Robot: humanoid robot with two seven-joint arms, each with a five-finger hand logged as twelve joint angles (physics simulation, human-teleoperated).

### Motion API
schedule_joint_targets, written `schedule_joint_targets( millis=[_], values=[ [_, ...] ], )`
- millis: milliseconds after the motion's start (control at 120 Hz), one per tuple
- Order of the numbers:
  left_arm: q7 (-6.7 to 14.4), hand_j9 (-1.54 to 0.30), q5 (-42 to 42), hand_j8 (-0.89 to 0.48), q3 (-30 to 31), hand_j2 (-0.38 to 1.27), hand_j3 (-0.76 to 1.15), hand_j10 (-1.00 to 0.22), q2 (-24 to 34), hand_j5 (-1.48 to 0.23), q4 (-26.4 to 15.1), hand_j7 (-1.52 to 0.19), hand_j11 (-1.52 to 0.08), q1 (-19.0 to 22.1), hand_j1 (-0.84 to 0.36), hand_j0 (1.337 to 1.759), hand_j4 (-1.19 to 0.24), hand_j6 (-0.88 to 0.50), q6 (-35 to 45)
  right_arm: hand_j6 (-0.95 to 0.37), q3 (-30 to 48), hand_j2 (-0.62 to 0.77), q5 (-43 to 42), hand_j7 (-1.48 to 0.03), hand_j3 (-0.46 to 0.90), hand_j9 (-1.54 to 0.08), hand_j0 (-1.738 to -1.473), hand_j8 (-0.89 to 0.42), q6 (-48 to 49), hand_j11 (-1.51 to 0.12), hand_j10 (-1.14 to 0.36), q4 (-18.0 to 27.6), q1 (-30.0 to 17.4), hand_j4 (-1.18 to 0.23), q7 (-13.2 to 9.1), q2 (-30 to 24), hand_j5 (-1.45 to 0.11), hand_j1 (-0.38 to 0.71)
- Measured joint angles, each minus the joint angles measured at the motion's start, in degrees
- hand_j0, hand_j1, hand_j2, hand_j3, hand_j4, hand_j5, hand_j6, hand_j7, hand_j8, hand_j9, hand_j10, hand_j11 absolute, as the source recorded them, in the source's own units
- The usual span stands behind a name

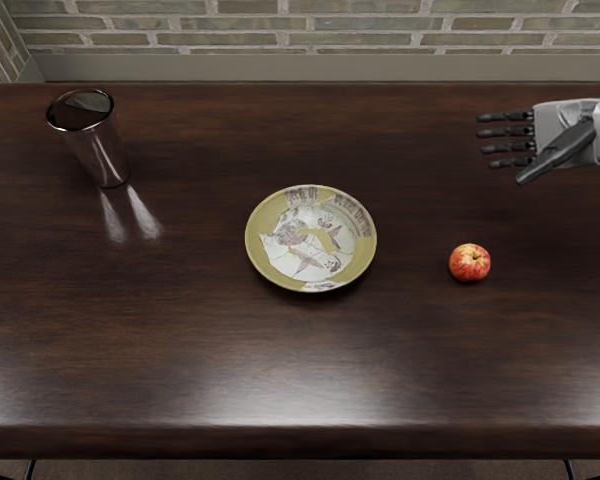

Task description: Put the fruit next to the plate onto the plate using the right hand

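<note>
Right hand [546, 134] shows in the head view at the upper right, its arm coming in from the right edge. Its four dark fingers [502, 132] are stretched out flat and slightly apart, pointing toward the left, and the thumb slants down and to the left below them. It grips nothing and hovers above the far right part of the table [180, 350], apart from everything on it.

A red and yellow apple [469, 262] sits on the dark wooden tabletop, nearer the front edge than the hand and somewhat to its left. It lies to the right of the plate [256, 236], near it but not touching, with a strip of bare wood between them.

That plate rests flat near the table's middle; it has an olive rim and a pale painted centre, and nothing lies on it.

A shiny metal cup [88, 136] stands upright at the far left, well apart from the plate. A brick wall [280, 25] runs behind the table.
</note>
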Motion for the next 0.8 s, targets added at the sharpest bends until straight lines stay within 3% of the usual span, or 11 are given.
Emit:
schedule_joint_targets(
  millis=[350,550,800],
  values=[
    [0.00,0.00,0.00,0.00,0.00,0.00,0.00,0.00,0.00,0.00,0.07,0.00,0.00,-0.04,0.35,1.658,0.00,0.00,0.00,0.00,-0.02,0.00,-3.81,0.00,0.00,0.00,-1.658,0.00,0.00,0.00,0.00,1.19,1.00,0.00,0.00,1.48,0.00,-0.35],
    [0.00,0.00,0.00,0.00,0.00,0.00,0.00,0.00,0.00,0.00,0.14,0.00,0.00,-0.08,0.35,1.658,0.00,0.00,0.00,0.00,-1.59,0.00,-14.09,0.00,0.00,0.00,-1.658,0.00,-0.01,0.00,0.00,11.25,6.59,0.00,0.00,2.75,0.00,-0.35],
    [0.01,0.00,0.00,0.00,0.01,0.00,0.00,0.00,0.00,0.00,0.15,0.00,0.00,-0.08,0.35,1.658,0.00,0.00,0.00,0.00,-19.67,0.00,-16.74,0.00,0.00,0.00,-1.658,0.00,-0.02,0.00,0.00,22.10,21.58,0.00,0.00,3.54,0.00,-0.35]
  ],
)
